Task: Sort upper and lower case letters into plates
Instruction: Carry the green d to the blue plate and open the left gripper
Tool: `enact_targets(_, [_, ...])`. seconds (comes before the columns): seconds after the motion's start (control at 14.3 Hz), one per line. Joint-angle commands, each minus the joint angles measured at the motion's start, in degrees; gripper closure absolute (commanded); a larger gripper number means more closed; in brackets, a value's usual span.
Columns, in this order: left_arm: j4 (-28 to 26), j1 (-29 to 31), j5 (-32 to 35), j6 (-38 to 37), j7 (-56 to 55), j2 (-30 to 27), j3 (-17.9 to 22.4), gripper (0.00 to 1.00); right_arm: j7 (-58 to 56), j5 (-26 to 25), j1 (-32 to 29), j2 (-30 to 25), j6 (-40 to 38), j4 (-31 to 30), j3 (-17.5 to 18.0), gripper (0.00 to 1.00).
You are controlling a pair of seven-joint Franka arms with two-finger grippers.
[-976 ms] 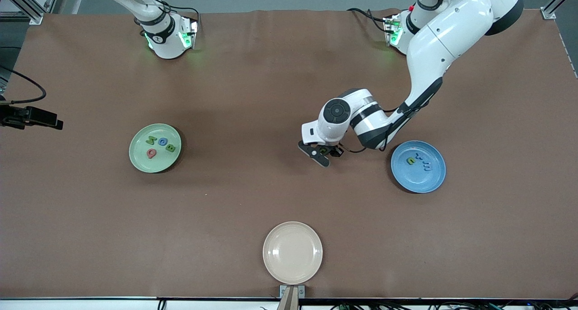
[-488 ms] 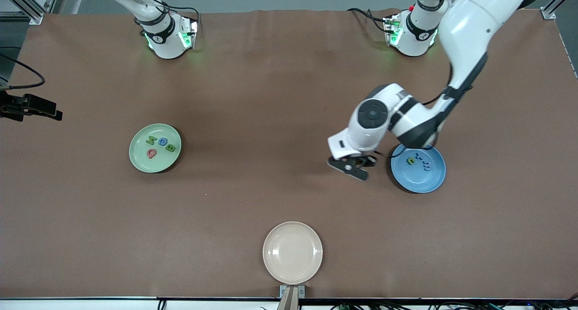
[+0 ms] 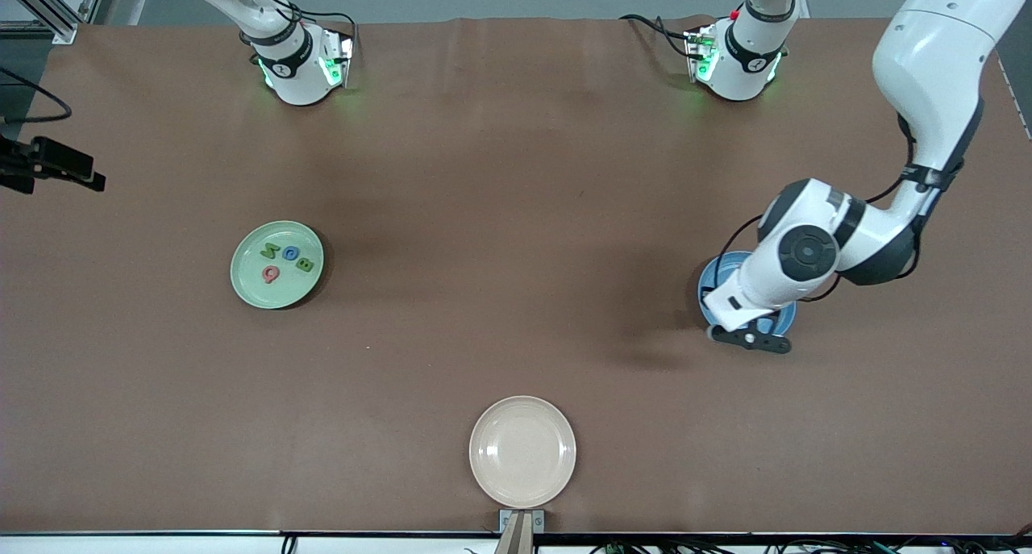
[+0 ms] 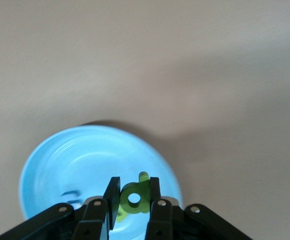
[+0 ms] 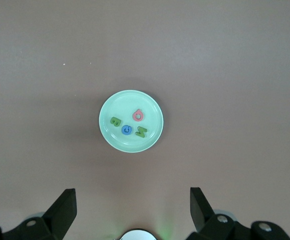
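The left gripper [image 4: 134, 197] hangs over the blue plate [image 3: 709, 276] near the left arm's end of the table, its fingers [image 4: 112, 196] clamped on a small green letter [image 4: 135, 196] shaped like a lowercase d. In the left wrist view the letter sits upright between the two fingers, with the plate's pale blue basin right below it. A dark blue letter [image 4: 71, 195] shows faintly in the plate, partly hidden by the gripper body. From the front view the left arm's wrist covers most of the blue plate, so only its rim toward the right arm's end and a sliver by the fingers can be seen.

The green plate [image 3: 248, 289] lies toward the right arm's end of the table, well apart from the blue one. It holds four letters: a green M [image 3: 270, 251], a blue letter [image 3: 291, 254] beside it, a green B [image 3: 305, 264], and a pinkish red letter [image 3: 271, 274] nearest the front camera. The right wrist view shows the same four grouped near the plate's middle.

The right gripper [image 5: 133, 207] waits high over the table, looking down at the green plate, with its fingers spread wide and nothing between them.

A beige plate [image 3: 522, 451] sits at the table edge nearest the front camera, bare, between the two others.
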Motion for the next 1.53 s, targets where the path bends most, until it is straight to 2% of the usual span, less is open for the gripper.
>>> enact_targets(0.0, [-2.2,3.4,0.1,0.7,-0.5,1.2,-0.4,0.99,0.0,-0.7,-1.0,-7.5,0.4,-7.1,1.3,0.0])
enact_targets(0.28, [-2.5,3.6,3.2,0.8,-0.7,3.2,0.2,0.99,-0.5,-0.7,-1.0,-9.7,-1.2,-7.5,1.8,0.0])
enact_targets(0.7, [-2.9,3.7,5.3,3.2,-0.6,4.3,1.2,0.99,-0.7,-0.7,-0.8,-9.0,-3.2,-2.1,1.9,0.0])
enact_targets(0.91, [-3.0,3.9,6.1,4.3,-0.7,4.4,1.2,0.95,-0.7,-2.5,0.1,-8.8,-3.2,-1.1,2.4,0.0])
enact_targets(0.98, [-3.1,4.0,6.2,4.3,-0.6,4.3,1.2,0.89,-0.7,-2.5,0.1,-8.6,-3.2,-1.1,2.4,0.0])
enact_targets(1.05, [-3.2,4.0,6.3,4.3,0.4,4.2,1.2,0.66,-0.7,-2.5,0.1,-8.5,-3.2,-1.1,2.4,0.0])
enact_targets(1.12, [-3.1,4.2,6.9,4.4,1.7,4.0,1.2,0.26,-0.6,-2.5,0.3,-8.5,-3.2,-1.3,2.4,0.0])
enact_targets(1.19, [-3.0,4.8,8.2,4.3,3.3,3.8,1.1,0.0,-0.6,-2.5,0.3,-8.5,-3.7,-1.3,2.4,0.0])
enact_targets(1.46, [-2.8,6.4,8.3,3.7,3.7,2.0,0.6,0.0,0.0,-2.4,0.1,-8.4,-5.4,-1.3,2.4,0.0])
